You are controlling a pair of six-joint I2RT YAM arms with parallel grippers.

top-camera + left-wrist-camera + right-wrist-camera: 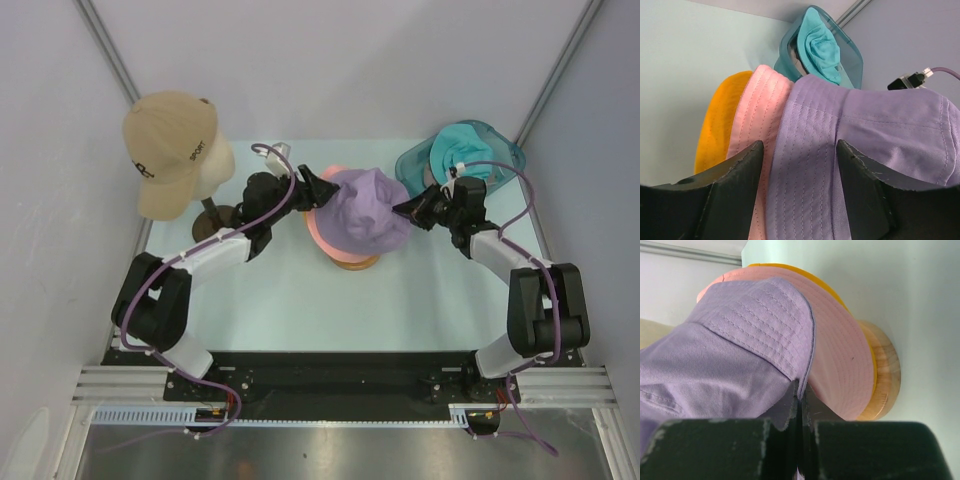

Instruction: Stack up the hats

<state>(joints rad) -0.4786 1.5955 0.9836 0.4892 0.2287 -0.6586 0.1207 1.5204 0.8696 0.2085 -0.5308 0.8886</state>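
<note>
A lilac hat [366, 208] lies on top of a pink hat [318, 228], over a yellow-orange hat [717, 125], on a stand with a round wooden base [352, 262]. My right gripper [408, 210] is shut on the lilac brim at the hat's right side; the right wrist view shows the brim pinched between the jaws [801, 395]. My left gripper [318, 190] is open at the hat's left side, its fingers astride the lilac brim [800, 165] without closing on it. A teal hat [458, 148] lies in the clear teal tub [505, 158].
A tan cap marked SPORT [165, 150] sits on a cream mannequin head [218, 165] at the back left, on a dark stand. The tub stands at the back right corner. Grey walls close in the table at the back and both sides.
</note>
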